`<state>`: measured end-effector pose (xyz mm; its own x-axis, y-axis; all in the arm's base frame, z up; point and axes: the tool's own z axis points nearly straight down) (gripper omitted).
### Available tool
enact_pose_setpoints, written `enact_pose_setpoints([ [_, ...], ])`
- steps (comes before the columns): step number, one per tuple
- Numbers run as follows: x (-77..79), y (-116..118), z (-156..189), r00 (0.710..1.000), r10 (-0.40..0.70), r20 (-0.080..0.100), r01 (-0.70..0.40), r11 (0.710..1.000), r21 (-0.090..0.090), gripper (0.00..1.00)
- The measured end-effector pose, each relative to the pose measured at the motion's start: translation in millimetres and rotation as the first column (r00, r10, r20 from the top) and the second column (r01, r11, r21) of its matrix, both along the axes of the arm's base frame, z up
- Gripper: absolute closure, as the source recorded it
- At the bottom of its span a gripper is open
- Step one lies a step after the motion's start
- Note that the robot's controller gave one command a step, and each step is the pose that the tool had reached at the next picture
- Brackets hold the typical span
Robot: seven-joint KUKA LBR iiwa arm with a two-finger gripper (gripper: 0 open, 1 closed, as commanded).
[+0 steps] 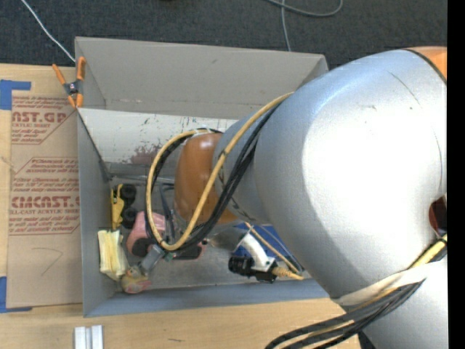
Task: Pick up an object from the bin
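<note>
My gripper (155,256) is low in the bin's front left part, below the orange wrist cover and its looped cables. It is right beside a pink object (137,232) and just above a small pinkish-tan lump (134,283) at the front wall. A pale yellow block (109,252) lies to its left in the front left corner. A yellow and black tool (119,201) sits behind the pink object along the left wall. Whether anything is held is hidden.
A black and white object (251,261) with a yellow cord lies at the front middle, on a blue flat piece (276,238). The big grey arm covers the bin's right half. The back of the floor is bare, scuffed metal.
</note>
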<state>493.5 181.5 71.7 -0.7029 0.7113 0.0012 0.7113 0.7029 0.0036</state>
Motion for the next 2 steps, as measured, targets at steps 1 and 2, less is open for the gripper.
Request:
enact_pose_setpoints([
  [1,-4.0,7.8,-1.2,0.831,0.556,0.015,-0.556,0.831,-0.016,1.00],
  [2,-4.2,8.0,-1.2,0.831,0.556,0.016,-0.556,0.831,-0.018,1.00],
])
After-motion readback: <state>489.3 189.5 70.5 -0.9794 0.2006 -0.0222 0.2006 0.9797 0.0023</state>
